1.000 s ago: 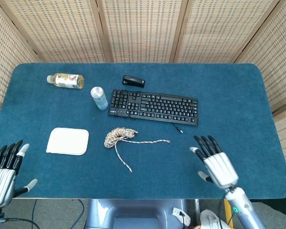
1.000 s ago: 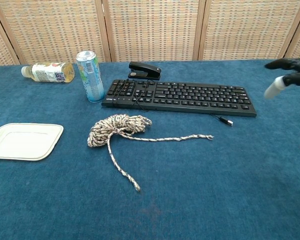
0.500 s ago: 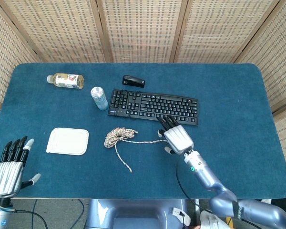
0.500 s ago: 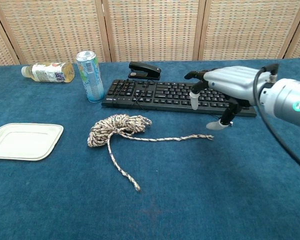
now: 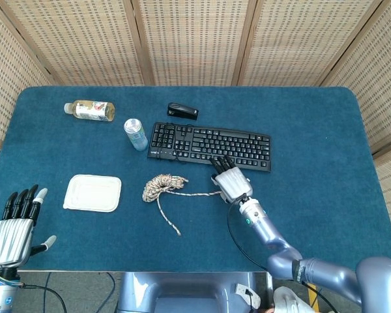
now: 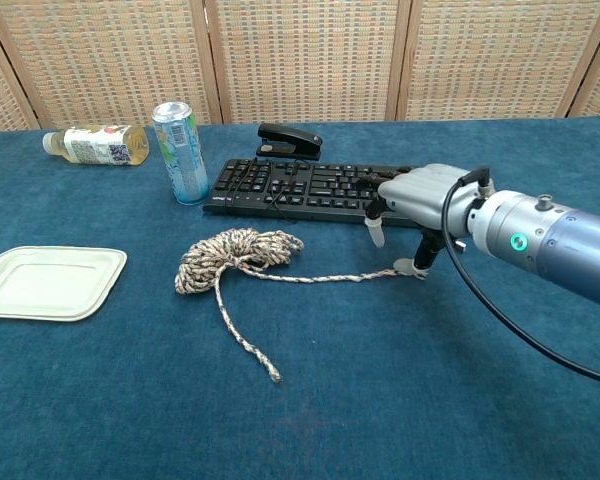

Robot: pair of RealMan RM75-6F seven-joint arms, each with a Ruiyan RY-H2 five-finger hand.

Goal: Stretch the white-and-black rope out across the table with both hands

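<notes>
The white-and-black rope [image 5: 160, 185] [image 6: 230, 254] lies in a loose coil at mid-table, with one strand running right and another trailing toward the front edge. My right hand [image 5: 232, 182] [image 6: 412, 205] hovers over the right strand's end, fingers spread, its thumb tip down beside the rope end at the table. It holds nothing that I can see. My left hand [image 5: 14, 225] is open at the front left corner, over the table and far from the rope; the chest view does not show it.
A black keyboard [image 5: 210, 146] lies just behind my right hand, its cable hanging toward the rope. A can [image 5: 135, 134], a lying bottle [image 5: 90, 109] and a black stapler [image 5: 182, 111] sit at the back. A white tray [image 5: 92, 193] lies left of the coil.
My right hand swept from the front right of the table leftward and down onto the rope's right end. The left hand shifted slightly. The rope has not moved.
</notes>
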